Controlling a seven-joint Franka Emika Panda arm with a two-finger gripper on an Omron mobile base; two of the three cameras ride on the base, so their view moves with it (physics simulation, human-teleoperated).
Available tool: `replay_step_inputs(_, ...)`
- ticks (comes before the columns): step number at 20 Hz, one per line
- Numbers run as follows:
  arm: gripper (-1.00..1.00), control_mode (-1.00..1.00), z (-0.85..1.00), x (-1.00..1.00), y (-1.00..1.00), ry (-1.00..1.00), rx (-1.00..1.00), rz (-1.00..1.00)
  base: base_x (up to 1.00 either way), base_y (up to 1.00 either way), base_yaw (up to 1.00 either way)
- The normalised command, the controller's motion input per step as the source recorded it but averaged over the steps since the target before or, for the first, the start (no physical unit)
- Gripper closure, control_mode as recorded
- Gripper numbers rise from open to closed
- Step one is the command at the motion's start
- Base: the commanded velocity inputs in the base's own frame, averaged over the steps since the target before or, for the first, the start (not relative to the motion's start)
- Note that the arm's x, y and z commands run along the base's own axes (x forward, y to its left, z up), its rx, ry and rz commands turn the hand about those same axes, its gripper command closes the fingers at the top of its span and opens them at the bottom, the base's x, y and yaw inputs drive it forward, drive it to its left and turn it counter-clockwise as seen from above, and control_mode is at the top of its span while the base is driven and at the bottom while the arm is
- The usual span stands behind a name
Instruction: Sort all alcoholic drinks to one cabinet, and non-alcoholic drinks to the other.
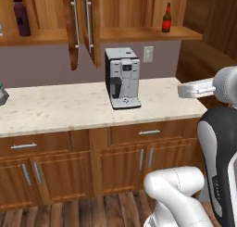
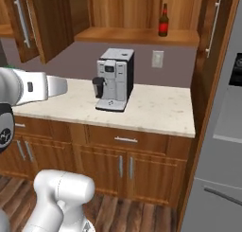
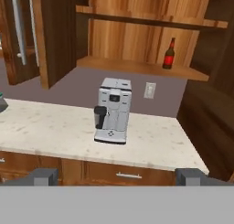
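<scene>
A dark beer bottle (image 1: 166, 18) with a slim neck and a red label, an alcoholic drink, stands upright on the lower shelf of the open right cabinet (image 1: 148, 34); the same bottle (image 3: 169, 54) (image 2: 163, 21) appears from the hand and from the right base. A wide dark purple bottle (image 1: 21, 16), a non-alcoholic drink, stands on the shelf of the open left cabinet (image 1: 41, 36). My gripper (image 3: 118, 176) is open with nothing between its fingertips (image 3: 43, 175). It hangs well back from the counter and faces the right cabinet.
A grey coffee machine (image 1: 122, 78) stands mid-counter on the pale stone counter (image 1: 69, 108). Open cabinet doors (image 1: 74, 27) hang between the two cabinets. A dark green object (image 1: 2, 94) sits at the counter's far left edge. A steel fridge (image 2: 227, 131) stands to the right.
</scene>
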Motion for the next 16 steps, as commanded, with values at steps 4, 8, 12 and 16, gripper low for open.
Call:
replay_step_inputs(4, -1.0, 1.0, 0.0, 0.0, 0.0, 0.0, 0.0, 0.0, -0.1, 0.6, 0.02)
replay_step_inputs(8, -1.0, 1.0, 0.0, 0.0, 0.0, 0.0, 0.0, 0.0, -0.1, 0.57, 0.02)
replay_step_inputs(12, -1.0, 1.0, 0.0, 0.0, 0.0, 0.0, 0.0, 0.0, -0.07, 0.58, 0.02)
replay_step_inputs(16, -1.0, 1.0, 0.0, 0.0, 0.0, 0.0, 0.0, 0.0, -0.01, 0.56, 0.05)
